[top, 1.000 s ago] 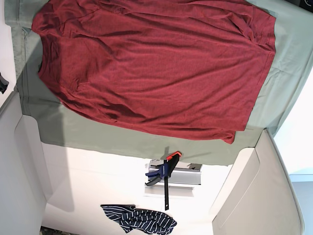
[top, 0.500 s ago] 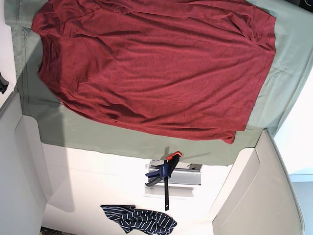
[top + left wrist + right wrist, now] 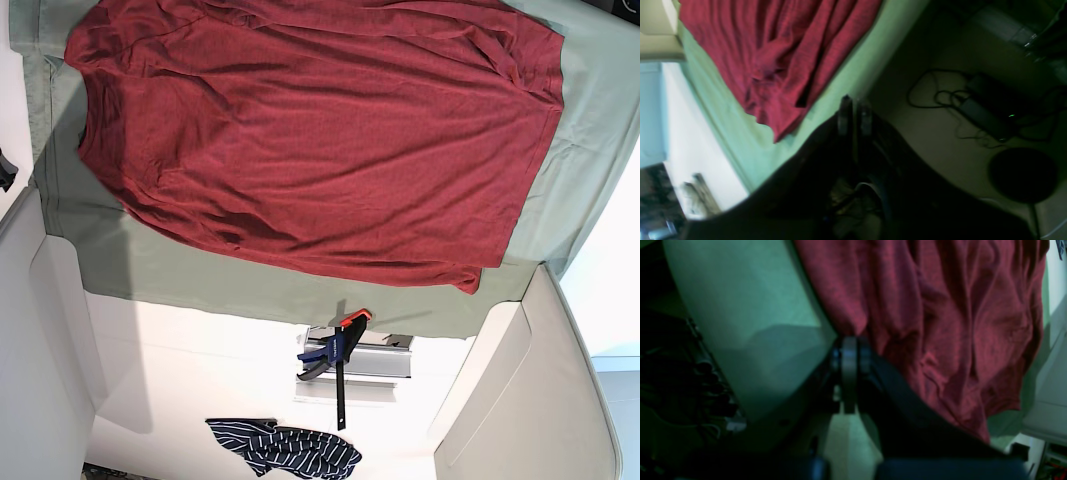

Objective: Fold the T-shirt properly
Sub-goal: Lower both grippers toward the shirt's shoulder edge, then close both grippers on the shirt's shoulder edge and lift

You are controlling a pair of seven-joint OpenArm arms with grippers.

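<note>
T-shirt [image 3: 320,130]: one, red, lay flat on one green cloth [image 3: 200,270], ahead of both fingertip pairs.
Left gripper [image 3: 855,115]: one, fingers clenched, empty.
Right gripper [image 3: 849,353]: one, fingers clenched, empty.
Clamp [image 3: 340,355]: one.

T-shirt [image 3: 310,140] spread on cloth [image 3: 200,275]; clamp [image 3: 335,350] beside cloth edge.

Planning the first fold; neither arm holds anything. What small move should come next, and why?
Probably open the right gripper and lower it onto the edge of the red T-shirt: its jaws look shut and empty beside that edge, and the shirt lies unfolded on the green cloth.
</note>
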